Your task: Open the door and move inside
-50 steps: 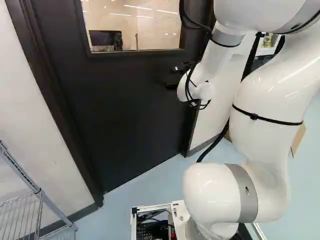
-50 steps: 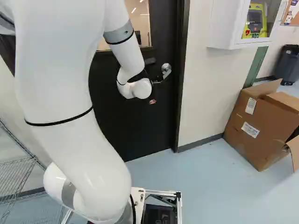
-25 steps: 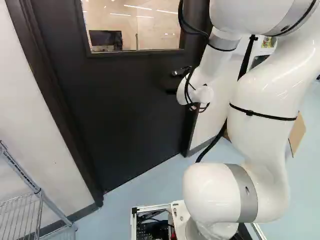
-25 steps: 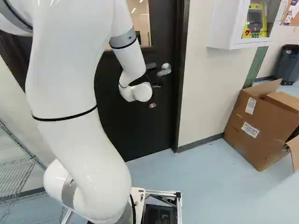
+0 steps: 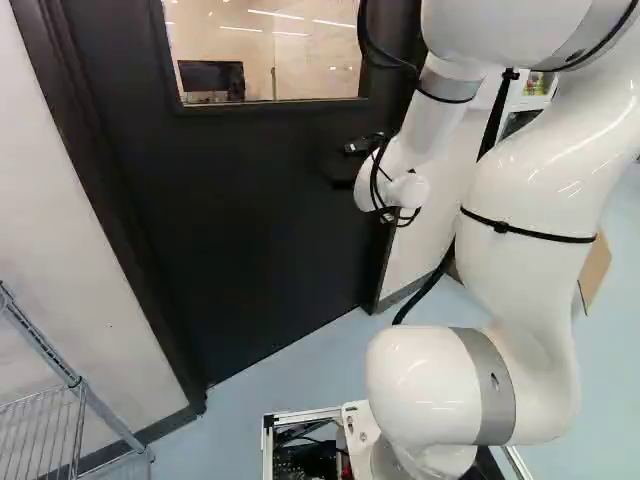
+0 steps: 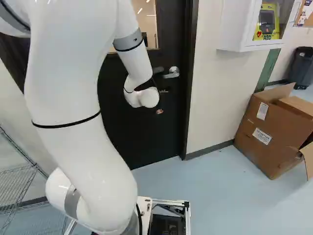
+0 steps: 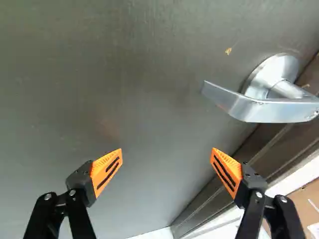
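Note:
Mostly hidden behind the white wrist, my gripper [image 6: 159, 111] shows as a small reddish bit in the right base view, close to the dark door [image 5: 270, 230]. The door stands in its frame with no gap visible at its edge. In the wrist view, the gripper [image 7: 167, 154] is open, its orange pads wide apart with only door surface beyond them. The silver lever handle [image 7: 274, 109] lies ahead of and beside the finger nearer the frame, outside the gap between the fingers and apparently untouched. In the right base view the handle [image 6: 171, 73] points roughly level.
A wire shelf [image 5: 75, 380] stands beside the wall at the left of the left base view. Dark door frame [image 6: 189, 98] borders the pale wall [image 6: 212, 98]. An AED cabinet [image 6: 234, 29], an open cardboard box [image 6: 266, 132] and a dark bin [image 6: 301, 66] are farther right.
The arm has shifted slightly, its wrist end a little lower than a second ago. Tilted downward before, the lever now stands about level. The base and the door have not moved.

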`<state>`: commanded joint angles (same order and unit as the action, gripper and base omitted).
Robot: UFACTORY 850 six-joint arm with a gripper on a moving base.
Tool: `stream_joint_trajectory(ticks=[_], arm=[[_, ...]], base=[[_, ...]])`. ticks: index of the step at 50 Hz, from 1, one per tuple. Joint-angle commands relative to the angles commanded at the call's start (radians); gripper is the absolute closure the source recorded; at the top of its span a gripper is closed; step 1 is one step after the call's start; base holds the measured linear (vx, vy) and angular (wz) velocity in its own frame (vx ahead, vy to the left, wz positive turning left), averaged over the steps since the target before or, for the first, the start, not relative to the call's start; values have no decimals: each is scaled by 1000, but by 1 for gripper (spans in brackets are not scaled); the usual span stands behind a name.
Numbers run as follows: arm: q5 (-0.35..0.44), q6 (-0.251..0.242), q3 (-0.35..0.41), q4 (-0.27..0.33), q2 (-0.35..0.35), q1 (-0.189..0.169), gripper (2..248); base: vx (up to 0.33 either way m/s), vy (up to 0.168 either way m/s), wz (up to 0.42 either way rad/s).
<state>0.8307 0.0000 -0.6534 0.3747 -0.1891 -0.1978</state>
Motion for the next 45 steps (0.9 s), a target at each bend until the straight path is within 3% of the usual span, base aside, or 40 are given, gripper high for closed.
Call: stream_joint_trajectory(ticks=[27,45], arm=[[0,0,137,0,155,-46,3],[0,0,148,0,210,-51,3]], base=[[0,0,0],[0,0,0]])
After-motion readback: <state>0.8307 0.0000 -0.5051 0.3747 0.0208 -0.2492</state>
